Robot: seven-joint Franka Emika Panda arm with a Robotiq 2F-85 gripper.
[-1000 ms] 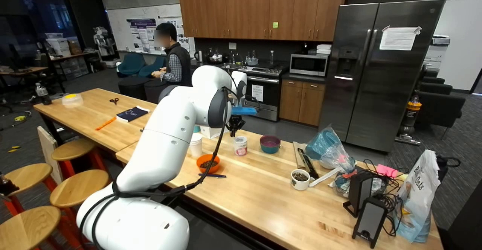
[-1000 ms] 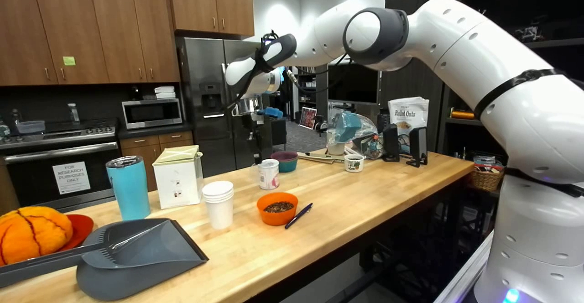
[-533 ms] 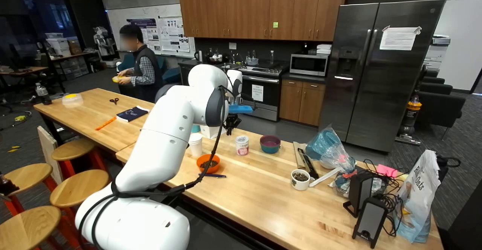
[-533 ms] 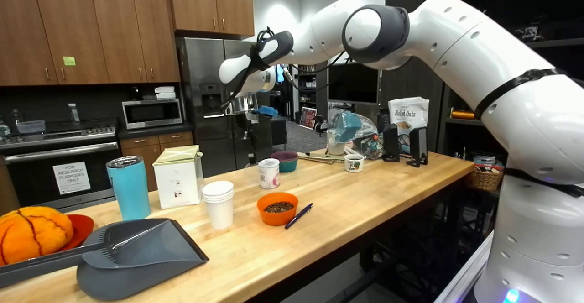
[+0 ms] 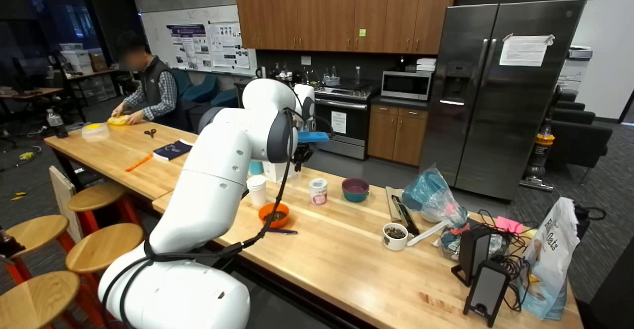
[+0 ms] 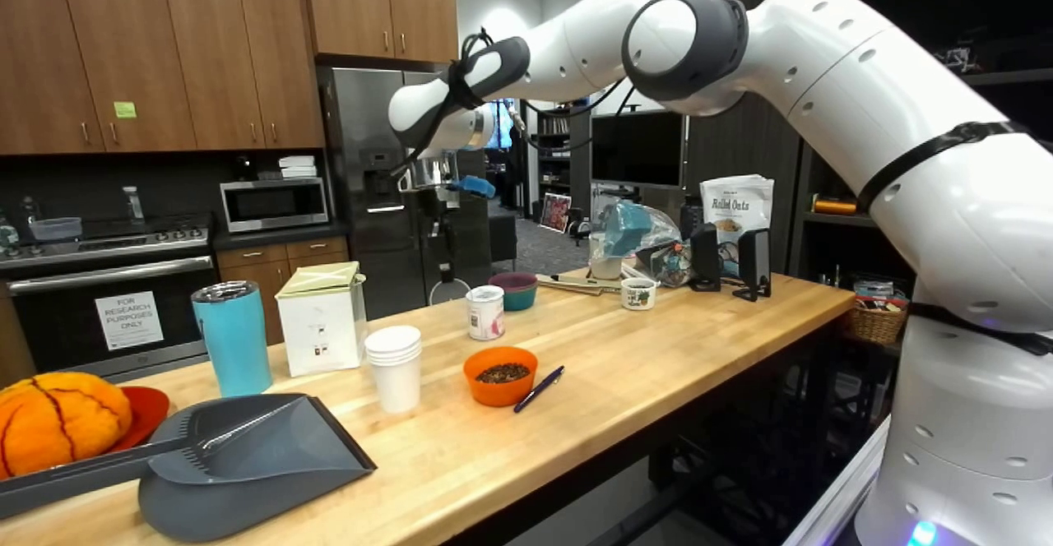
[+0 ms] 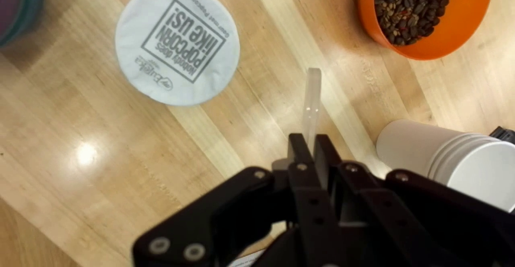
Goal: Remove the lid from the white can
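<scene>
The table (image 6: 625, 349) bears the white can (image 6: 485, 313), orange bowl (image 6: 498, 396), pen (image 6: 540, 389), perhaps a board (image 5: 394, 192)

Room between can (image 6: 485, 316) and orange bowl (image 6: 499, 395).

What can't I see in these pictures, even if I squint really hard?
Inside the white can: hidden by its printed seal, wrist view.
Part of the clear lid: hidden behind the gripper, wrist view.
Most of the purple-and-teal bowl: cut off by the wrist view's left edge.
The pink print on the can's side: too small to read, both exterior views.
The person's face: blurred, in an exterior view.
</scene>
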